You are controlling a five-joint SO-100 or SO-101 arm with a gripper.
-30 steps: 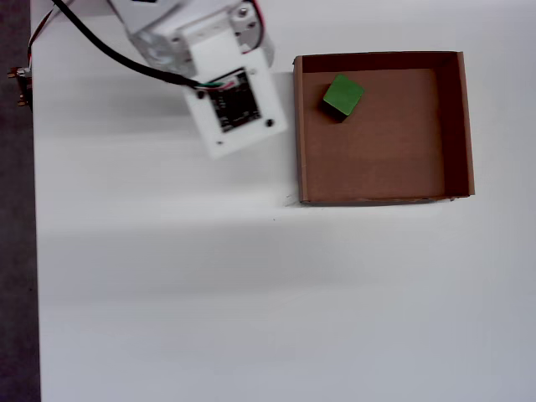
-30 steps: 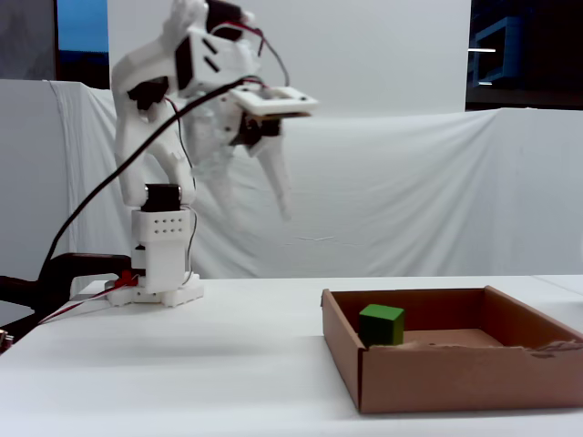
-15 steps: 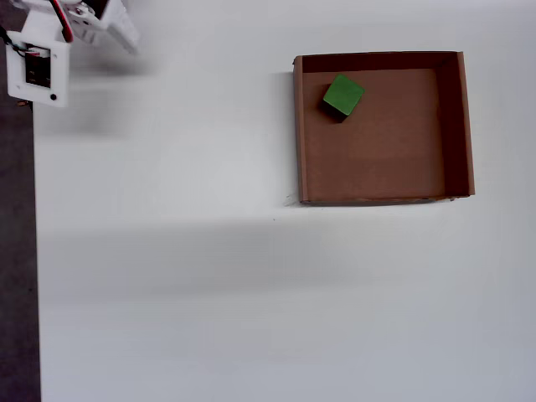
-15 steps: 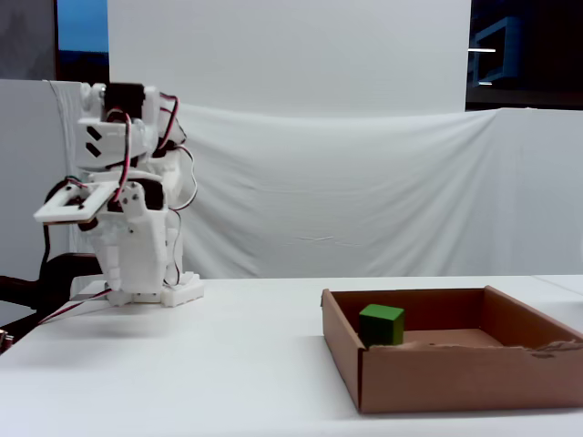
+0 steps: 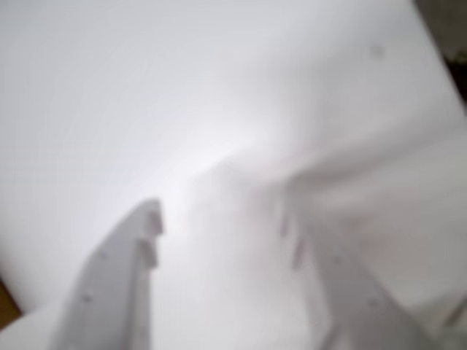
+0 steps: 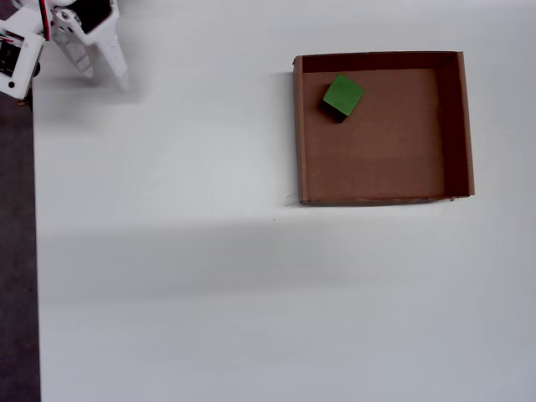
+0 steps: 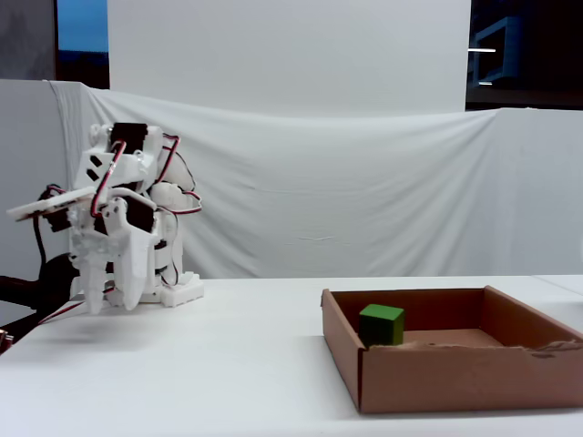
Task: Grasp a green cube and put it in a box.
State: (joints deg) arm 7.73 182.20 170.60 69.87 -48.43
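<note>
Cube point(image 6: 343, 95) sits in the box point(image 6: 383, 198), near its far-left corner in the overhead view, so placement looks done. Hand point(image 6: 103, 74) hangs empty, fingers apart, far left over the counter point(image 6: 167, 276).

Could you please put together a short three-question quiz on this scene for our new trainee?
1. True or false: the green cube lies inside the box.
2. In the overhead view, which corner of the box floor is the cube nearest? A) upper left B) lower right C) lower left
3. Fill in: the gripper holds ____ between its fingers.

Key: 1. True. 2. A. 3. Nothing; it hangs empty over the bare table, far from the box.
</note>
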